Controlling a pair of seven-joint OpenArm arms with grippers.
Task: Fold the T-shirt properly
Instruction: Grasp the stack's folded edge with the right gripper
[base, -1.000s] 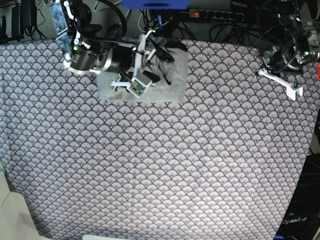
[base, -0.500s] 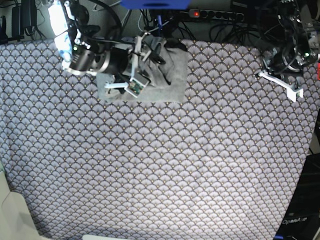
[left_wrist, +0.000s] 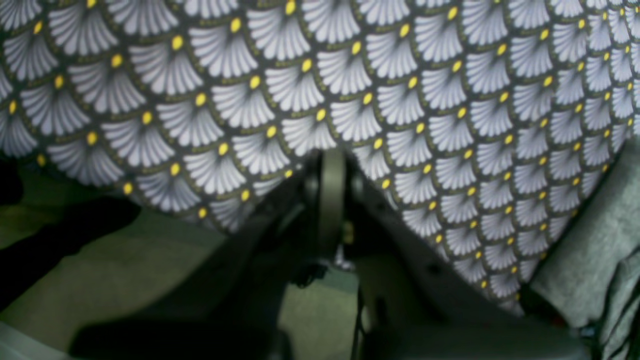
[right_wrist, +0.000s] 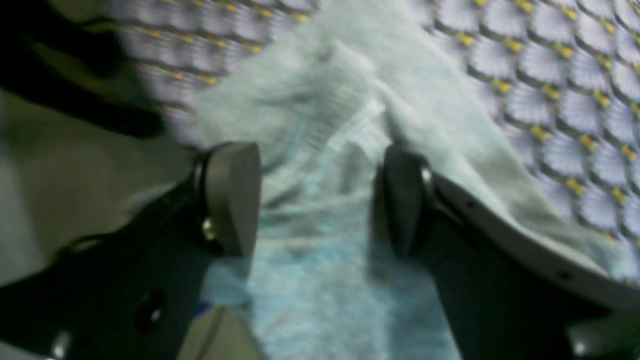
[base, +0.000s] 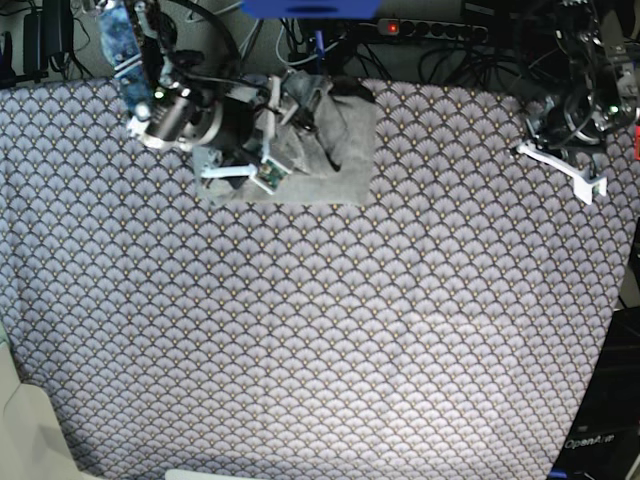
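T-shirt (base: 330, 150), grey, folded compact, apparently rumpled.

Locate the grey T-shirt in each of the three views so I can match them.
Base: T-shirt folded at top centre, under the right pincer.
Right wrist: fills the centre, between the open jaws.
Left wrist: a sliver at the lower right edge.
Shared landmark: the scallop-patterned cloth.

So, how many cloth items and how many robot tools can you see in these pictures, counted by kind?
T-shirt: 1
Patterned tablecloth: 1
Robot tools: 2, the right tool over the T-shirt and the left tool off at the side
Total: 4
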